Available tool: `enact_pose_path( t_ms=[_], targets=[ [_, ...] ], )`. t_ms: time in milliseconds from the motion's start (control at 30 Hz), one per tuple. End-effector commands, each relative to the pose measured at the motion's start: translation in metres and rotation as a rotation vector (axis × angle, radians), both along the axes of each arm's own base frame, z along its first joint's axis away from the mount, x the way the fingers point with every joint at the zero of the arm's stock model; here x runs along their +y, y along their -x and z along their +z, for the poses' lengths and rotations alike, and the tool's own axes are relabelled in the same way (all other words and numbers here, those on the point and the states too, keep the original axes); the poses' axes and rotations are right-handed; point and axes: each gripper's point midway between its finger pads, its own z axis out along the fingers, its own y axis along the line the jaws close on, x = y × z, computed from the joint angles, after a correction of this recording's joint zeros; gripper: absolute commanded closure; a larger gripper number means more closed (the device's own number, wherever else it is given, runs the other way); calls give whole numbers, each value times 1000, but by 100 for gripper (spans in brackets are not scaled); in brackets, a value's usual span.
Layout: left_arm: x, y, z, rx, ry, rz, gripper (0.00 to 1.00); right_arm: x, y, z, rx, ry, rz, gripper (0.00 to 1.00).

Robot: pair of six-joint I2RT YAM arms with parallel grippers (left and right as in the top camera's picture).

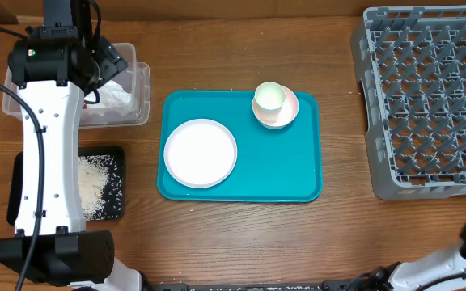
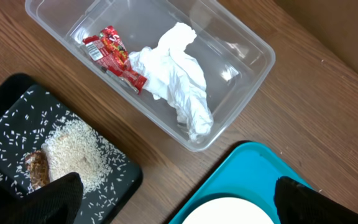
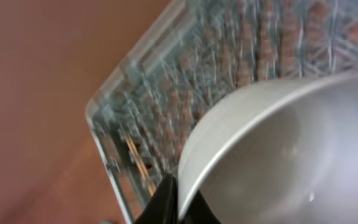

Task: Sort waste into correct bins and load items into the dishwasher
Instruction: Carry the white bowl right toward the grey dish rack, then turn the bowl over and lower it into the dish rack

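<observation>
The table [image 1: 241,48] is showing brown wood with a soft sheen. The tub [image 2: 247,46] is looking like clear, glossy plastic. The napkin [image 2: 179,81] is appearing as crumpled, matt white paper, and the wrapper [image 2: 114,53] is shining like red foil. The black tray [image 2: 11,106] is looking matt, with dry white rice [image 2: 79,146] on it. The teal tray [image 1: 273,162] and the plate [image 1: 201,152] are looking smooth. The rack [image 1: 427,97] is looking like grey plastic. The bowl [image 3: 291,155] is gleaming, smooth and pale.
</observation>
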Motion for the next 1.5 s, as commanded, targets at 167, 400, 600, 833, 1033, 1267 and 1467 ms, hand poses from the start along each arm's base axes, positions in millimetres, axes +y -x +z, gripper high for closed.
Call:
enact_pose_path(
  t_ms=[167, 400, 600, 833, 1033, 1267, 1467],
  targets=[
    [-3, -2, 1, -8, 8, 4, 0, -26, 1, -1, -388, -11, 208, 96],
    [-3, -2, 1, -8, 8, 3, 0, -44, -17, -49, -499, -2, 312, 96],
    [-3, -2, 1, -8, 8, 3, 0, -60, -13, -70, -548, 0, 345, 96],
    [-3, -2, 1, -8, 8, 3, 0, -79, 0, -100, -516, -67, 284, 96],
    [-3, -2, 1, -8, 8, 3, 0, -90, 17, -112, -525, -125, 262, 96],
    [-3, -2, 1, -8, 8, 3, 0, -86, 23, -104, -567, -136, 303, 96],
    [-3, -2, 1, -8, 8, 3, 0, -83, 23, -92, -606, -160, 338, 96]
  ],
)
